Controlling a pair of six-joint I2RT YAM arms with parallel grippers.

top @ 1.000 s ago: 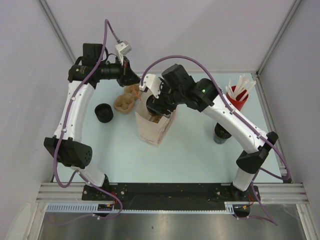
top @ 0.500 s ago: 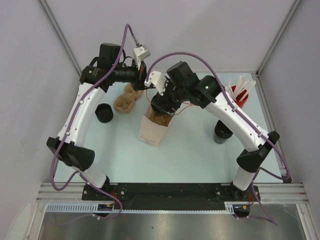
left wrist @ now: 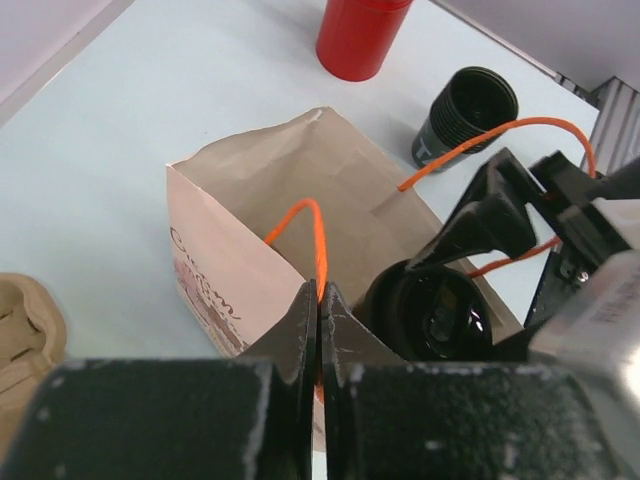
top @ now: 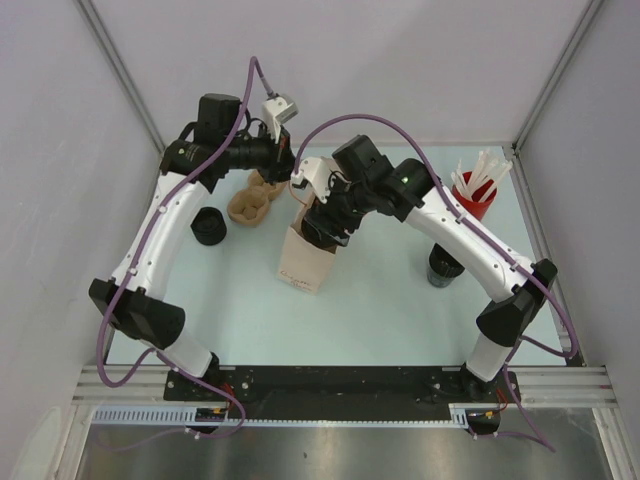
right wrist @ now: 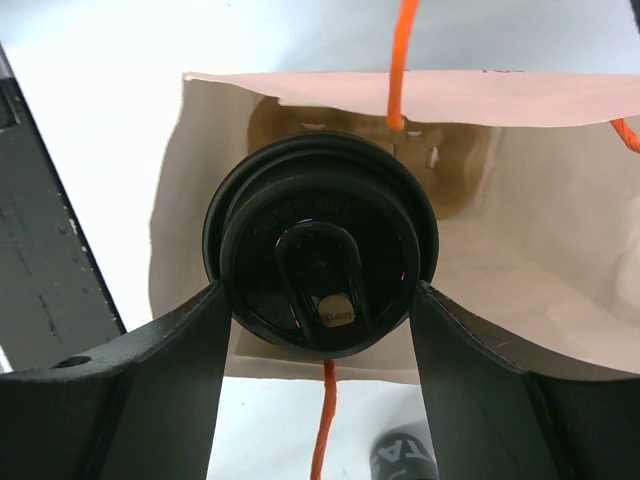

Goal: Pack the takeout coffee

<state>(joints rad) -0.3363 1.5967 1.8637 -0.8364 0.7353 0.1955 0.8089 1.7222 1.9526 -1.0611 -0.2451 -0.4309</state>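
Counter: pale; a tall black cup stands at the right of the top view, well apart from the bag.
Bag: brown paper, upright at centre frame, mouth open.
Right hand: spread wide, a finger on each side of the coffee.
Coffee: lid up, held at the bag's mouth; it does not look seated yet.
Bag floor: a brown tray lies under the cup, partly hidden by it.
Left hand: closed narrow, pinching an orange handle and holding that wall up.
Step in hand: lowering the coffee into the bag, probably late in the task.
Doing it well: hold the cup level, go straight down clear of the paper lip, aim for a tray well, and release only once it rests.
Risk: the loose second handle beside the lid could snag.
Far side: another tray at upper left, a red cup at upper right.
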